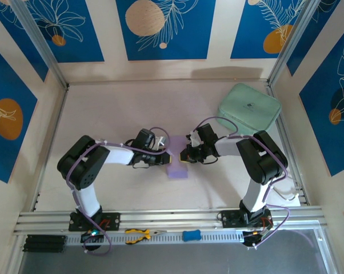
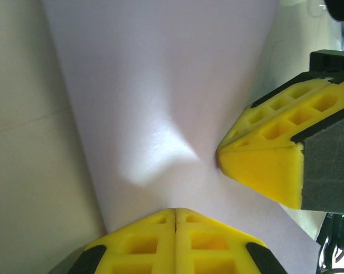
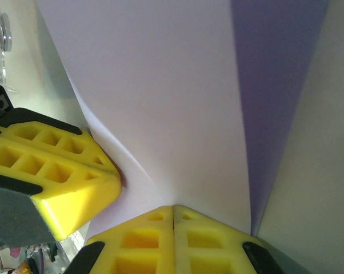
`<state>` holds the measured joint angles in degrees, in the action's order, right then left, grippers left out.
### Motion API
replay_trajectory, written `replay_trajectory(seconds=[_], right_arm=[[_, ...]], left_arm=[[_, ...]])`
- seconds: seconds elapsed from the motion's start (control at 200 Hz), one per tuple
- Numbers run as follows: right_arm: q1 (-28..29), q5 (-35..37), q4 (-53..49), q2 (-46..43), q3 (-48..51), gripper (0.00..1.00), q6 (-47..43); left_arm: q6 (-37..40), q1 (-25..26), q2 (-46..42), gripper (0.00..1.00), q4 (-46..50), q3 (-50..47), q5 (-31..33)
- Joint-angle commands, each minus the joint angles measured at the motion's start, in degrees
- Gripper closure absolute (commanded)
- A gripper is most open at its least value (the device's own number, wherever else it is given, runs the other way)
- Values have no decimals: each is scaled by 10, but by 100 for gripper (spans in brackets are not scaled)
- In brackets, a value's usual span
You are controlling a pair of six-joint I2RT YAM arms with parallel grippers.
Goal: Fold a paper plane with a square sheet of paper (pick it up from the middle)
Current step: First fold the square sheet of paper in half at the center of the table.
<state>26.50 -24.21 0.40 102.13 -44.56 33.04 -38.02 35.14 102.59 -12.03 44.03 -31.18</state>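
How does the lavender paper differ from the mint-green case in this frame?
The paper is pale lavender, the case mint green. The paper is thin, the case bulky and rounded. The paper is mid-table, pinched by the left gripper and right gripper; the case lies untouched far right. Both are pastel.

Pale table [image 1: 115, 108], mint-green case [image 1: 250, 108] far right, lavender paper [image 1: 178, 169] centre

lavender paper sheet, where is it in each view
top external: lavender paper sheet at table centre, between left end effector and right end effector.
left wrist: the sheet is a wide band from the top down to bottom centre.
right wrist: the sheet is a wide band from the top down to bottom centre.
shared landmark: the yellow fingers of both end effectors, pinched shut on the sheet.
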Motion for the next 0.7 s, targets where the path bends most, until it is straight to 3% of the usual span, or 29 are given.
replay_trajectory(seconds=[0.0, 0.19, 0.37, 0.5, 0.695], right_arm=[[-3, 58, -57, 15, 24, 100, -7], [-3, 59, -59, 15, 23, 100, -6], [-2, 61, -59, 16, 23, 100, -6], [-2, 62, -61, 18, 23, 100, -6], [-2, 64, -58, 20, 27, 100, -6]], left_arm=[[-8, -13, -38, 100, 57, 13, 7], [-83, -6, -43, 100, 7, 8, -61], [-110, -1, -28, 100, -11, -7, -82], [-104, 3, -8, 100, 9, -18, -83], [-69, 2, 14, 100, 52, -44, -33]])
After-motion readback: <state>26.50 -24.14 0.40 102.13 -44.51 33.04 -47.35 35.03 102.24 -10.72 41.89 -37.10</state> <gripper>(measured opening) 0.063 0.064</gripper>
